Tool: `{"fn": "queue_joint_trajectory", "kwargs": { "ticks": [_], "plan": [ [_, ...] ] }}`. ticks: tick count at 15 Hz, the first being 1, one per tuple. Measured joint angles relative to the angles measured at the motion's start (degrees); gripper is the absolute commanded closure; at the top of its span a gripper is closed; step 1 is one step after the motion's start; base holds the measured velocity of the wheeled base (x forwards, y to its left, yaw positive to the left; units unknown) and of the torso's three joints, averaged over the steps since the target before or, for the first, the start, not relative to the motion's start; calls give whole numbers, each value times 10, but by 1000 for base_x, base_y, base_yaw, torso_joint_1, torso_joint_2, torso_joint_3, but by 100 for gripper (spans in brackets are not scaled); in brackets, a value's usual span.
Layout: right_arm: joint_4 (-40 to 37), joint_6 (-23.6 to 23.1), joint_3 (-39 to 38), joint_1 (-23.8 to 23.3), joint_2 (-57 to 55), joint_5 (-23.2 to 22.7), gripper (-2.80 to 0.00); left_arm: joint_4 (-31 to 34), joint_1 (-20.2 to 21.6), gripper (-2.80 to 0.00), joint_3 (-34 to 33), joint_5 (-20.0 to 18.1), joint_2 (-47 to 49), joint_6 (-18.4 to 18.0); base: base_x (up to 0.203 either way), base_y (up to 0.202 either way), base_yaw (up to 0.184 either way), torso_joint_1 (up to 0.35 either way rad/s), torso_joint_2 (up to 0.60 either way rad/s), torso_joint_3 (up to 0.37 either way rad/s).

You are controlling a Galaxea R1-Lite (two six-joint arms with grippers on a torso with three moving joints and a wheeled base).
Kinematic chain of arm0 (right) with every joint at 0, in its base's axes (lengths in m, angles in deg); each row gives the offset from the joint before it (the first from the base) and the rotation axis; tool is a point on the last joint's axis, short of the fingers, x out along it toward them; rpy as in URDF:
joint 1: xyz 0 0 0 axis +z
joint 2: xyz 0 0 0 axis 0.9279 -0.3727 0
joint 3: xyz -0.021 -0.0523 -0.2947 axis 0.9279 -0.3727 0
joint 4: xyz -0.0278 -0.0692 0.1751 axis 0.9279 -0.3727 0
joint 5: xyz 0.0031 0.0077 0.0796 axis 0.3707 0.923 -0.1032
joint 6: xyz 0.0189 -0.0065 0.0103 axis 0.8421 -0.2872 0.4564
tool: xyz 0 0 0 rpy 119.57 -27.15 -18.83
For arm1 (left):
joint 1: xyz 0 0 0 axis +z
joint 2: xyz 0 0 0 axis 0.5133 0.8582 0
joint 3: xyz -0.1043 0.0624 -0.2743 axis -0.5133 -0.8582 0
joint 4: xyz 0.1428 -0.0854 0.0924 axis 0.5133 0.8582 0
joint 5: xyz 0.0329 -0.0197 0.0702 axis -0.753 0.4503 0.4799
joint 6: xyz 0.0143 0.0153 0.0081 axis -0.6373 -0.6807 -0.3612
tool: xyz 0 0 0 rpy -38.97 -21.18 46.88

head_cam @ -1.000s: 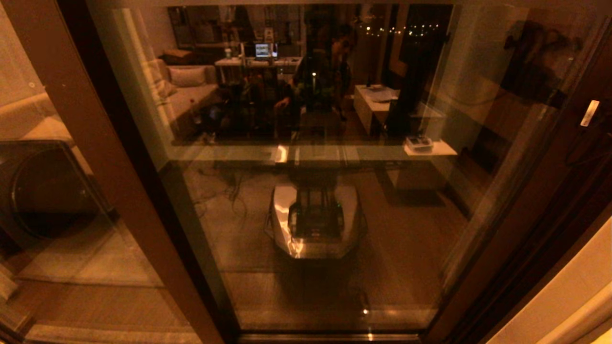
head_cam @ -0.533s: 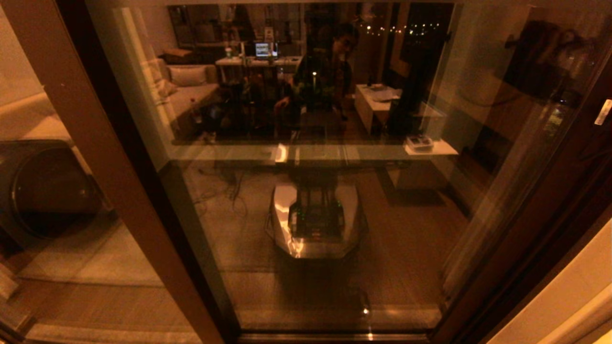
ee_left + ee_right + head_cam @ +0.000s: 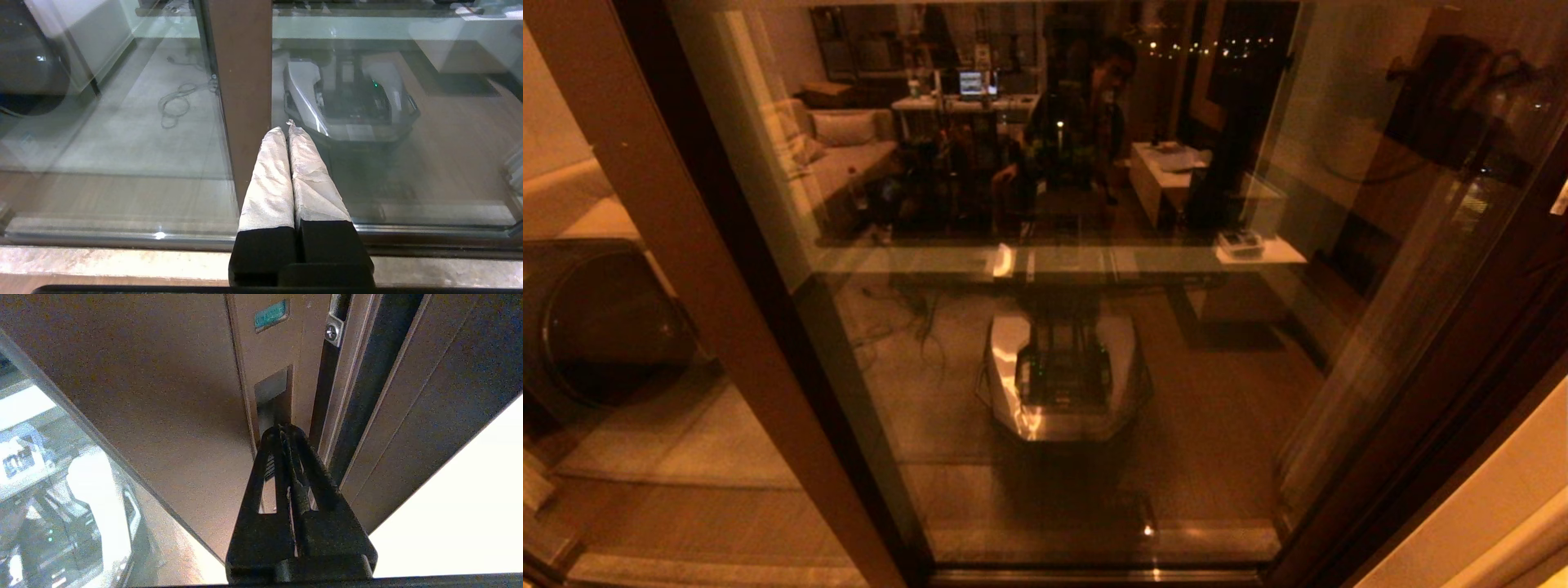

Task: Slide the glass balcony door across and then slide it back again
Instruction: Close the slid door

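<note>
The glass balcony door [image 3: 1094,367] fills the head view, its pane reflecting the room and my own base. Its wide reddish-brown stile [image 3: 1462,343] runs down the right side. In the right wrist view that stile [image 3: 163,396] carries the dark recessed handle slot [image 3: 273,390] and a small screwed lock plate [image 3: 334,330]. My right gripper [image 3: 282,428] is shut, its tips pushed into the lower end of the slot. My left gripper [image 3: 284,128] is shut with nothing in it, low down, pointing at the plain brown post [image 3: 241,81] of the other panel.
The plain post [image 3: 686,269] slants down the left of the head view, with a dark round-fronted machine [image 3: 596,327] behind the glass. A pale wall edge [image 3: 1503,506] lies right of the door frame. The floor track [image 3: 122,241] runs under the glass.
The door's stile and the small white label on it have shifted to the right, the label now at the picture's edge. The plain post on the left stays put.
</note>
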Motion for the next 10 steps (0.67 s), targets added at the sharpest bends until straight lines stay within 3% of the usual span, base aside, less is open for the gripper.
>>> {"fn": "queue_joint_trajectory", "kwargs": {
  "ticks": [10],
  "plan": [
    [-4, 0, 18, -23, -11, -9, 0, 0, 0, 0, 0, 0, 0, 0, 0, 0, 0, 0, 0, 0]
  ]
}}
